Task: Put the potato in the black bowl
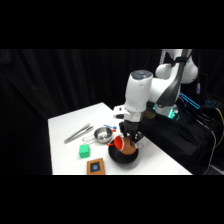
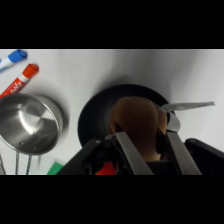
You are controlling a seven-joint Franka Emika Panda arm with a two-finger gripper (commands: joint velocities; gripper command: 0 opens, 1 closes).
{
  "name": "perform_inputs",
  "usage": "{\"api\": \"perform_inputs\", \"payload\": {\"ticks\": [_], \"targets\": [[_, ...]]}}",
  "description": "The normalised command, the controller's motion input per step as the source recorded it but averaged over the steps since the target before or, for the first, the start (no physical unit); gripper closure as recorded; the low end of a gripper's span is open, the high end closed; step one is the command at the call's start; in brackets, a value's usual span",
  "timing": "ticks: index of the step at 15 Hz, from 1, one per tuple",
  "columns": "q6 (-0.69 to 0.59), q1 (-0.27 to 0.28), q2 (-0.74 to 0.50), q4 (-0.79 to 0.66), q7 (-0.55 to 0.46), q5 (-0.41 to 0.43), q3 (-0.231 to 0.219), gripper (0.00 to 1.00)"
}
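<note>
Gripper [image 2: 148, 142] clamped on potato [image 2: 136, 122], hanging over black bowl [image 2: 92, 122] near tabletop's front edge. Risk: off-centre release, potato strikes rim, rolls onto tabletop. Silver bowl [image 2: 30, 122] just beyond, markers [image 2: 22, 80] farther.

The white arm comes down from the upper right. Its gripper [image 1: 128, 141] holds the potato [image 1: 130, 147] right over the black bowl [image 1: 123, 157] at the near edge of the white table [image 1: 65, 127]. Left of the bowl sit a silver bowl [image 1: 103, 134], tongs [image 1: 77, 133], a green cube [image 1: 84, 151] and a brown block [image 1: 96, 166].
</note>
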Motion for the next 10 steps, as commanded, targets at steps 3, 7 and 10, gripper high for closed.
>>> {"api": "perform_inputs", "payload": {"ticks": [3, 7, 10], "targets": [[0.05, -0.008, 0.06, 0.13, -0.13, 0.026, -0.075, 0.07], [-0.07, -0.002, 0.06, 0.16, -0.15, 0.062, -0.03, 0.0], [-0.31, -0.002, -0.1, 0.18, -0.17, 0.106, -0.004, 0.0]]}}
